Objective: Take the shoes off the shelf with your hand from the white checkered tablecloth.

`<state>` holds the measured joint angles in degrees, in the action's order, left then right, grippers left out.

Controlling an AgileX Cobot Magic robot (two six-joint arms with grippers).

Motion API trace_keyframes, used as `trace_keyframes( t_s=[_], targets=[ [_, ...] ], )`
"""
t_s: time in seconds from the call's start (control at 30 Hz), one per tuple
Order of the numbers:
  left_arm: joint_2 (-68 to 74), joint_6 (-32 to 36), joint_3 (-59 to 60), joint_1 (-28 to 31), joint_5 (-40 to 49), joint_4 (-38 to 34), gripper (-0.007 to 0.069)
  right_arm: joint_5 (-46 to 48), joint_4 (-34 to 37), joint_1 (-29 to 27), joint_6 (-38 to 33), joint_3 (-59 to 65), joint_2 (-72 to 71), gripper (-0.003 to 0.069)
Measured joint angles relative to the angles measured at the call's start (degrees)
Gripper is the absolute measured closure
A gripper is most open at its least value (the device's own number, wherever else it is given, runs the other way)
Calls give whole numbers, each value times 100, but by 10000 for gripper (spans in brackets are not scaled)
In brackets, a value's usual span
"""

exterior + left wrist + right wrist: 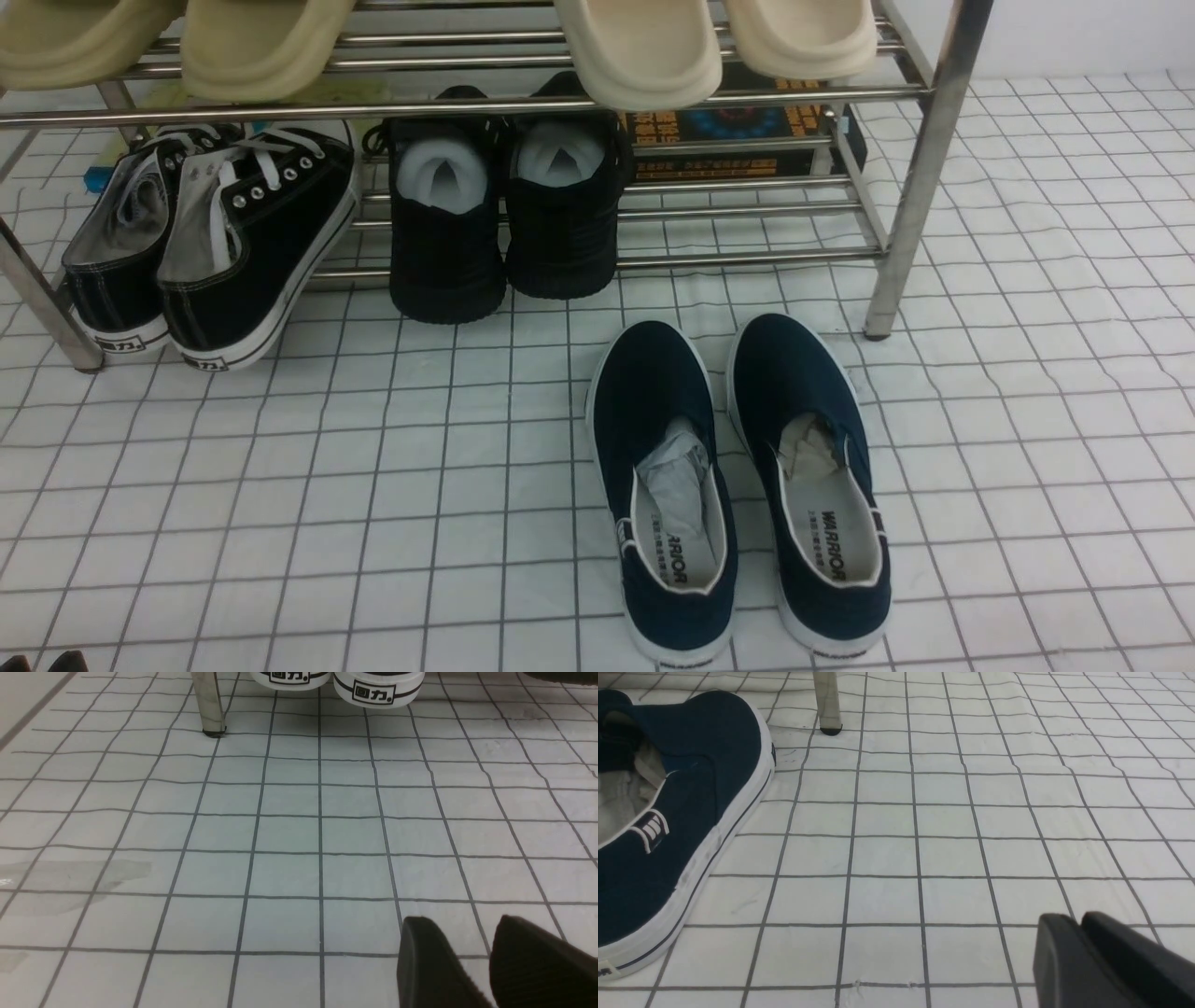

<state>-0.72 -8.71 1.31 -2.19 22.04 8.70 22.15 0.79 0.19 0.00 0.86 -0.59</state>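
The navy shoes [738, 485] sit side by side on the checkered cloth [373, 485], off the rack [920, 168], toward the near right. Only fingertip ends show: the left gripper [486, 961] slightly parted, the right gripper [1083, 952] pressed together, both empty.

shoes [738, 485], shelf [920, 187] on white checkered tablecloth [373, 485]

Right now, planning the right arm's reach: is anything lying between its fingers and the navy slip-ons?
Nothing visible. In the right wrist view only bare white checkered tablecloth lies between the right gripper and the nearer navy shoe. The shelf leg stands farther back, off that line.
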Motion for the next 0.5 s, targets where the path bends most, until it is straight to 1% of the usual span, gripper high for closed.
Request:
trace_keyframes(
  t_s=[0.5],
  targets=[
    [0,0,0,0,0,0,385,0,0,0,-31,0,0,564]
  ],
)
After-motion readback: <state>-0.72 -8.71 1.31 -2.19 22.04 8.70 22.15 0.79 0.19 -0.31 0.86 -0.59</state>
